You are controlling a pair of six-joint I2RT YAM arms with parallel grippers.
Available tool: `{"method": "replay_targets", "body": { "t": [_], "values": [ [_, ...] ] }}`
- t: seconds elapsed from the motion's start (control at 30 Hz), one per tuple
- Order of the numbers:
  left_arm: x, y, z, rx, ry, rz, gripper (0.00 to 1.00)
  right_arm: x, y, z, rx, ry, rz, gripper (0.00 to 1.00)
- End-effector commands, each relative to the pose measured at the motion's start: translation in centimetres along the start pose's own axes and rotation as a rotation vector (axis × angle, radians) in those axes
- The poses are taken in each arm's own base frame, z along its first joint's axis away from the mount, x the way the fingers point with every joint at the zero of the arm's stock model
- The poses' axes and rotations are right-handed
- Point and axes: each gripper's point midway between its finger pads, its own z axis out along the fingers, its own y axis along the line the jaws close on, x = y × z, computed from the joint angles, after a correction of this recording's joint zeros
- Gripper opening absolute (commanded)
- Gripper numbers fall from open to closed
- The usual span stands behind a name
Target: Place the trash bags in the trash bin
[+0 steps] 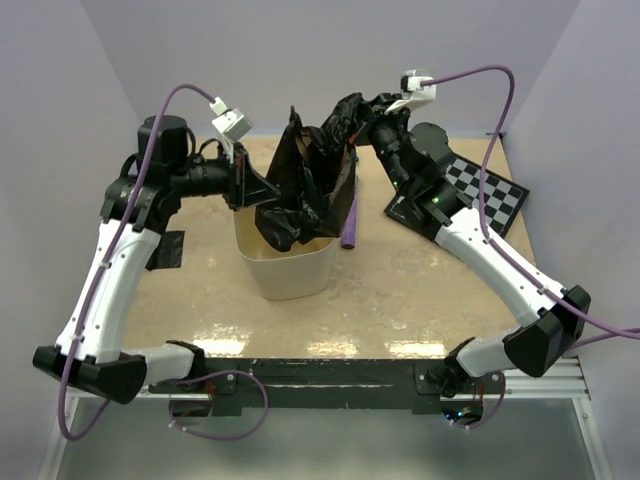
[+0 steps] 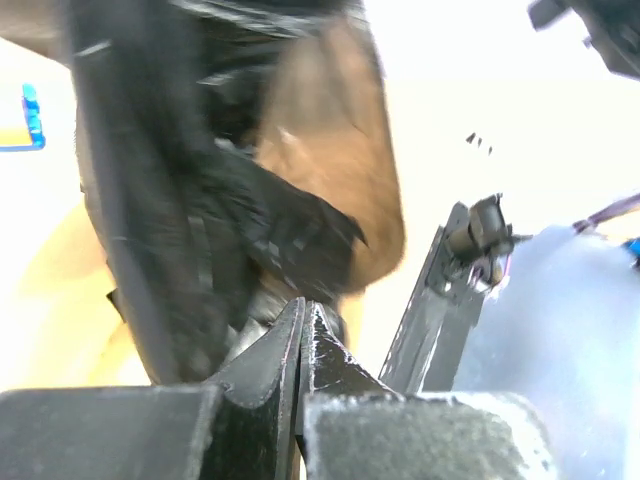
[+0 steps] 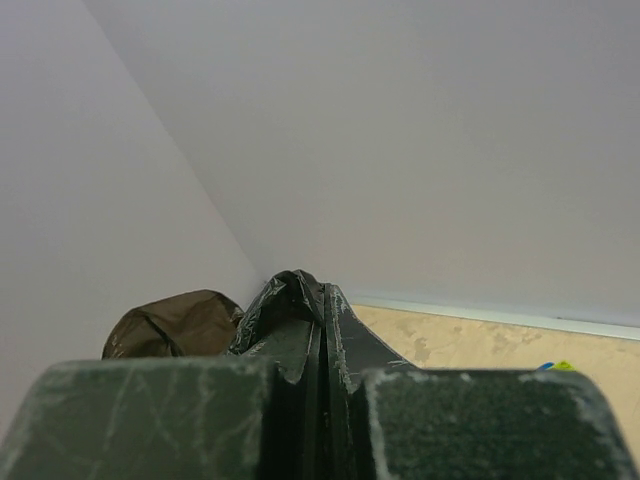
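Midway | thin glossy brown-black plastic trash bag (image 1: 305, 190) hangs partly inside cream-beige plastic trash bin (image 1: 290, 270), top bunched above the rim | right gripper (image 3: 322, 290) pinches its raised end (film pokes past the tips) | left gripper (image 2: 303, 312) is shut empty beside its left edge | remaining: lower, release.

Probably a robotics lab: plain booth walls (image 1: 330, 60), a chequered board (image 1: 495, 195), aluminium mounting rail (image 1: 590, 385)

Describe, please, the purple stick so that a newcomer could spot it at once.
Find the cream trash bin mid-table, with the dark trash bag hanging into it. Beside the bin's right side is a slim purple stick. Unlike the purple cables, it is short, straight and attached to nothing.
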Motion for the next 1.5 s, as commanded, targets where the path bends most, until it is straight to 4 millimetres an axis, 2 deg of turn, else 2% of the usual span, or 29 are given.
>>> {"method": "replay_targets", "body": {
  "t": [0.0, 0.07, 0.1, 0.13, 0.17, 0.23, 0.3, 0.37, 0.5, 0.57, 0.6, 0.7, 0.77, 0.87, 1.03, 1.13, 1.27, 1.37, 1.47],
  "values": [
    [2.0, -1.9, -2.6, -0.01, 0.031, 0.109, 0.0, -1.1, 2.1, 0.2, -0.107, -0.012, -0.004, 0.0],
    [1.6, -1.9, -2.6, -0.025, -0.023, 0.101, 0.04, -1.1, 2.5, 0.0, -0.123, -0.011, -0.001, 0.0],
    [1.1, -1.9, -2.4, -0.02, -0.053, 0.118, 0.19, -0.7, 2.7, 0.1, -0.136, 0.0, 0.002, 0.0],
    [0.6, -1.7, -2.2, -0.024, -0.081, 0.137, 0.3, -0.5, 2.8, 0.1, -0.139, 0.006, 0.007, 0.0],
    [0.0, -1.1, -2.0, -0.045, -0.099, 0.144, 0.35, -0.3, 2.8, 0.1, -0.138, 0.012, 0.009, 0.0],
    [-0.6, 0.9, -1.5, -0.11, -0.109, 0.165, 0.51, -0.3, 3.1, 0.2, -0.143, 0.016, 0.011, 0.0],
    [-0.8, 3.4, -1.1, -0.207, -0.112, 0.199, 0.53, -0.4, 3.3, 0.1, -0.149, 0.017, 0.012, 0.0],
    [-1.0, 5.2, -1.1, -0.276, -0.124, 0.281, 0.54, -0.7, 3.6, -0.1, -0.158, 0.014, 0.015, 0.0],
    [-0.6, 6.0, -0.2, -0.246, -0.135, 0.419, 0.55, -0.8, 3.9, -0.6, -0.175, 0.02, 0.011, 0.0],
    [-0.3, 6.2, 0.4, -0.216, -0.139, 0.444, 0.52, 0.0, 4.1, -0.8, -0.197, 0.04, 0.0, 0.0],
    [-0.1, 6.0, 0.7, -0.19, -0.134, 0.461, 0.42, 0.4, 4.2, -0.9, -0.212, 0.049, -0.01, 0.0],
    [0.7, 5.4, 0.9, -0.138, -0.115, 0.513, 0.0, 2.2, 4.0, -1.6, -0.245, 0.085, -0.045, 0.0],
    [1.3, 4.8, 0.2, -0.137, -0.101, 0.547, 0.0, 2.6, 3.2, -1.8, -0.217, 0.093, -0.078, 0.0],
    [2.1, 4.1, -1.5, -0.183, -0.095, 0.628, 0.0, 2.8, 3.2, -2.1, -0.238, 0.111, -0.146, 0.0],
    [3.4, 3.1, -4.9, -0.288, -0.063, 0.781, 0.0, 3.4, 4.7, -3.0, -0.353, 0.219, -0.256, 0.0],
    [4.4, 3.5, -6.5, -0.371, -0.05, 0.841, 0.0, 4.5, 5.8, -4.0, -0.424, 0.333, -0.245, 0.0],
    [6.6, 4.7, -7.8, -0.461, -0.009, 0.899, 0.0, 3.8, 7.7, -5.7, -0.524, 0.352, -0.199, 0.0],
    [7.6, 6.0, -8.6, -0.542, 0.001, 0.921, 0.0, 2.6, 8.9, -5.6, -0.558, 0.342, -0.16, 0.0],
    [8.1, 7.1, -8.9, -0.613, -0.029, 0.925, 0.0, 3.1, 9.0, -4.7, -0.547, 0.347, -0.13, 0.0]
  ]
}}
